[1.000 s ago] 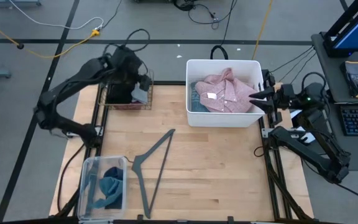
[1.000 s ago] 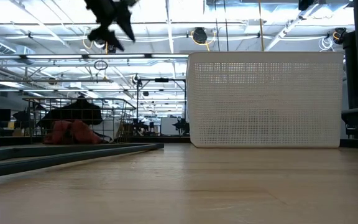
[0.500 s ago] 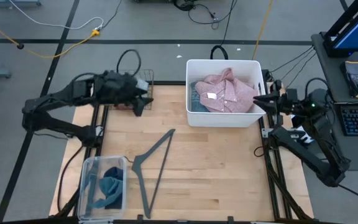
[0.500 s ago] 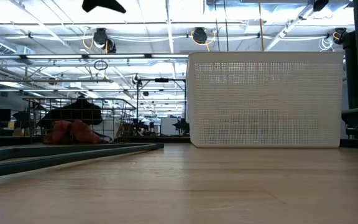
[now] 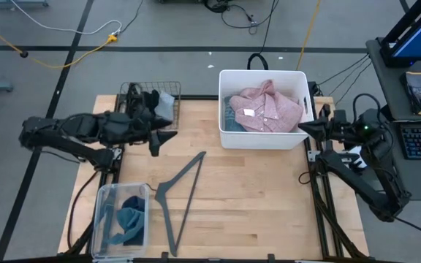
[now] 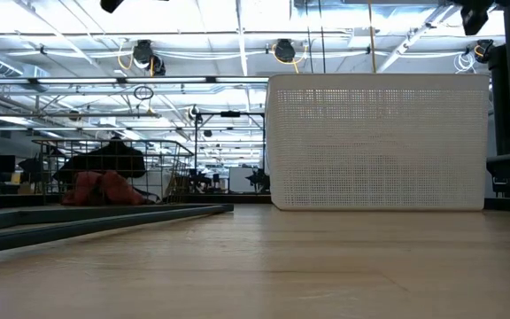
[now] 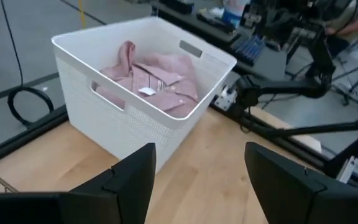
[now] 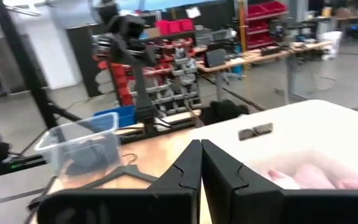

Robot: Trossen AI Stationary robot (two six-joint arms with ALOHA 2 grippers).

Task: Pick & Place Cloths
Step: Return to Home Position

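Left gripper (image 5: 162, 137): fingers released, beside wire basket (image 5: 128, 90) | right gripper (image 5: 303, 126): fingers clenched, empty | risk: homing swing snags basket.

Pink shirt (image 5: 269, 109) in white bin (image 5: 262, 139); grey hanger (image 5: 181, 172); teal cloth (image 5: 130, 219).

— Where is the pink shirt (image 5: 269, 109)?
— In the white bin (image 5: 262, 71), far right on the table (image 5: 254, 197).
— And the other cloths?
— The blue cloths (image 5: 129, 219) lie in the clear box (image 5: 101, 212), near left. A black cloth (image 5: 145, 102) is in the wire basket (image 5: 134, 91), far left.
— The grippers?
— The left gripper (image 5: 161, 139) hangs just beside the basket. The right gripper (image 5: 304, 126) is at the bin's right side. A grey hanger (image 5: 183, 171) lies in the middle.
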